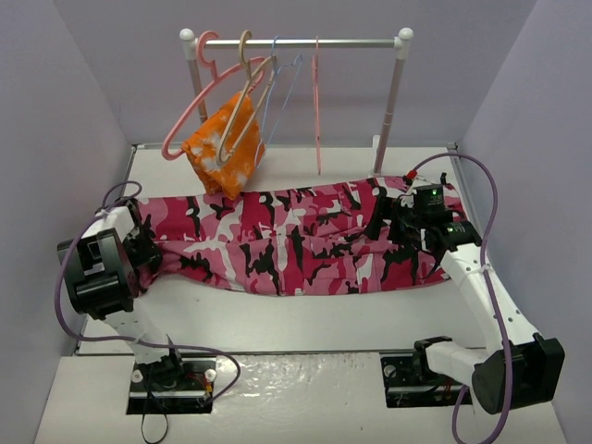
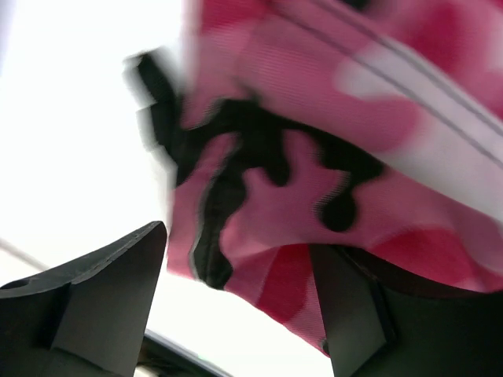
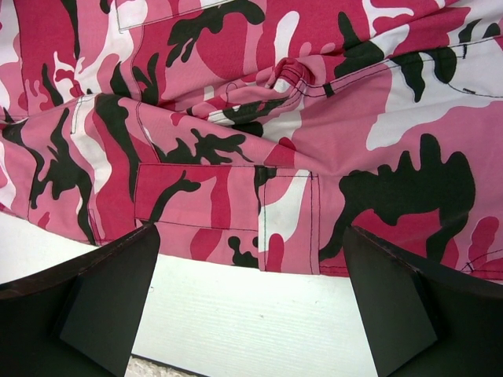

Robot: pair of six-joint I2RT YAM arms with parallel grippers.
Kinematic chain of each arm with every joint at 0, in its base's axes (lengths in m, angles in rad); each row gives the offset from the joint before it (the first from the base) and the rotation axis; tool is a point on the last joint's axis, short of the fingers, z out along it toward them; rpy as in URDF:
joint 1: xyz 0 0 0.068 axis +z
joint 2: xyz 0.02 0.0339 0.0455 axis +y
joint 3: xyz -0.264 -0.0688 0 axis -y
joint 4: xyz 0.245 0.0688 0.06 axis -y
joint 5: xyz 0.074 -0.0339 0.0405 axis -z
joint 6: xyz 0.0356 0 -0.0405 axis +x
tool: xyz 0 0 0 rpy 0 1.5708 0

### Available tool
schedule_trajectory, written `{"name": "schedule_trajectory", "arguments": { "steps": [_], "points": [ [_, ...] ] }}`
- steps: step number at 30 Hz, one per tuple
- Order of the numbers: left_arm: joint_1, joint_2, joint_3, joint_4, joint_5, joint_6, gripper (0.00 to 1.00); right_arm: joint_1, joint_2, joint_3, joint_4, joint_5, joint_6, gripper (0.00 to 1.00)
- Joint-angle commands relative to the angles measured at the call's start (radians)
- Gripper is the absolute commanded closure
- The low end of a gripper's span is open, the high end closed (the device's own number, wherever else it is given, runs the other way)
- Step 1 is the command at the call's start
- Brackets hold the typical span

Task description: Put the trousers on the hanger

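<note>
**Desk:** Start at your claws. What have they got?

**Me:** Nothing in either. My left gripper [image 2: 240, 239] is partly open. An edge of the trousers [image 1: 296, 240] hangs into the gap between its fingers [image 2: 102, 298], close to the lens and blurred, but it is loose and not pinched. My right gripper [image 3: 250, 232] is spread wide. It hovers over the near edge of the cloth by a stitched pocket, with bare white table [image 1: 277, 319] showing between the tips.

**Desk:** And seen from above?

**Me:** The left claw is at the left end of the garment and the right claw is over the right end. The trousers lie stretched across the table between them, flat and a bit rumpled, and well below the rack.

**Desk:** What is the rack carrying?

**Me:** The rail [image 1: 351, 43] runs across the back and everything on it is bunched toward the left. The thick pink hanger [image 1: 196, 106] is there. The hanger [image 1: 246, 57] I'm after, the beige one, is hooked on just beside it. Next come a blue wire hanger [image 1: 277, 92] and a pink wire hanger [image 1: 317, 102]. An orange-and-white cloth [image 1: 225, 143] dangles among the thick ones, and a beige arm crosses in front of it. I can't tell which frame actually bears it.

**Desk:** Are the trousers on the beige one?

**Me:** No, they are on the table.
</note>
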Motion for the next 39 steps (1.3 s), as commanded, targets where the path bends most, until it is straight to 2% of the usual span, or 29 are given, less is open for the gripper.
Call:
{"name": "schedule_trajectory", "arguments": {
  "steps": [1, 6, 9, 14, 17, 20, 25, 29, 34, 39],
  "points": [
    [0.019, 0.058, 0.085, -0.049, -0.306, 0.091, 0.30, 0.010, -0.006, 0.023, 0.025, 0.007, -0.021, 0.00],
    [0.020, 0.071, 0.104, -0.058, -0.402, 0.116, 0.30, 0.076, 0.014, 0.041, 0.007, 0.009, -0.058, 0.02],
    [0.024, -0.020, 0.067, -0.032, -0.416, 0.089, 0.29, 0.163, 0.045, 0.043, -0.003, 0.049, -0.058, 0.03],
    [0.024, -0.175, 0.009, 0.011, -0.275, 0.061, 0.29, 0.372, 0.099, 0.020, 0.016, 0.188, 0.005, 0.05],
    [0.013, -0.298, -0.037, 0.061, -0.083, 0.038, 0.29, 0.457, 0.139, -0.009, 0.043, 0.302, 0.080, 0.06],
    [-0.024, -0.360, -0.098, 0.136, 0.003, 0.005, 0.29, 0.487, 0.187, -0.052, 0.101, 0.367, 0.132, 0.07],
    [-0.036, -0.252, -0.101, 0.167, 0.065, -0.030, 0.29, 0.487, 0.328, -0.114, 0.204, 0.424, 0.196, 0.10],
    [-0.032, -0.122, -0.089, 0.160, 0.058, -0.026, 0.29, 0.494, 0.421, -0.169, 0.244, 0.423, 0.234, 0.09],
    [-0.018, -0.055, -0.090, 0.078, 0.026, -0.023, 0.29, 0.526, 0.452, -0.210, 0.120, 0.394, 0.304, 0.09],
    [0.009, -0.054, -0.109, 0.014, -0.030, -0.007, 0.29, 0.548, 0.379, -0.246, -0.008, 0.320, 0.376, 0.07]
  ]
}}
